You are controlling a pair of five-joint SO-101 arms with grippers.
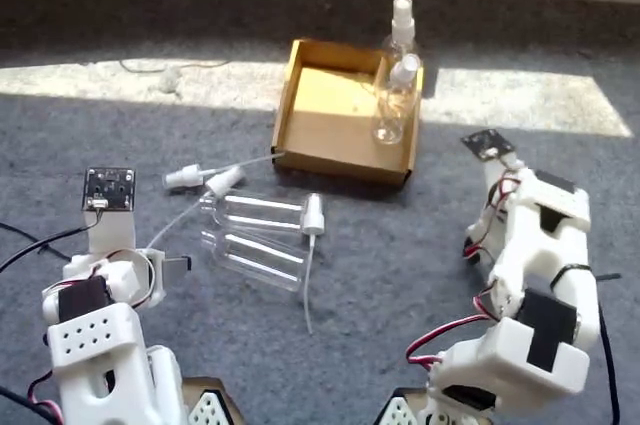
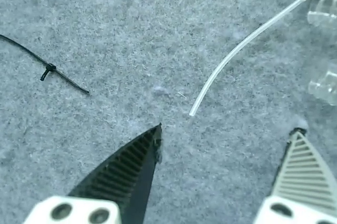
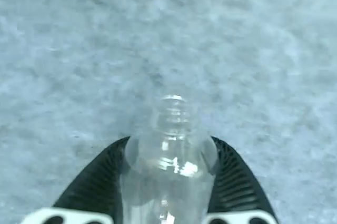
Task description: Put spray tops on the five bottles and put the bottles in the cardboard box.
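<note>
- While the right fingers (image 3: pixel 102 182) pinch a clear uncapped bottle (image 3: pixel 168 182) by its shoulders, its threaded neck points straight out beyond their tips.
- Left fingers (image 2: pixel 126 171) are spread above the grey counter (image 2: pixel 105 23), and a dip tube (image 2: pixel 237 45) ends just past them.
- Two bare bottles (image 1: pixel 262 215) lie mid-counter, with long axes running roughly 9 to 3 o'clock.
- At 12 o'clock sits the cardboard box (image 1: pixel 345 167), and two upright capped bottles (image 1: pixel 392 100) stand at its 3 o'clock side.

On the left gripper (image 2: pixel 228 129), a black ribbed finger (image 2: pixel 126 176) and a pale grey ribbed finger (image 2: pixel 303 176) are seen. Beyond its tips, the mottled grey carpet (image 2: pixel 105 23) is crossed by a black cable tie (image 2: pixel 47 68) and a whitish tube (image 2: pixel 237 50). Between the right gripper's (image 3: pixel 169 141) black ribbed fingers (image 3: pixel 95 182), a clear bottle (image 3: pixel 168 171) is shown. The cardboard box (image 1: pixel 300 135) is coloured tan.
</note>
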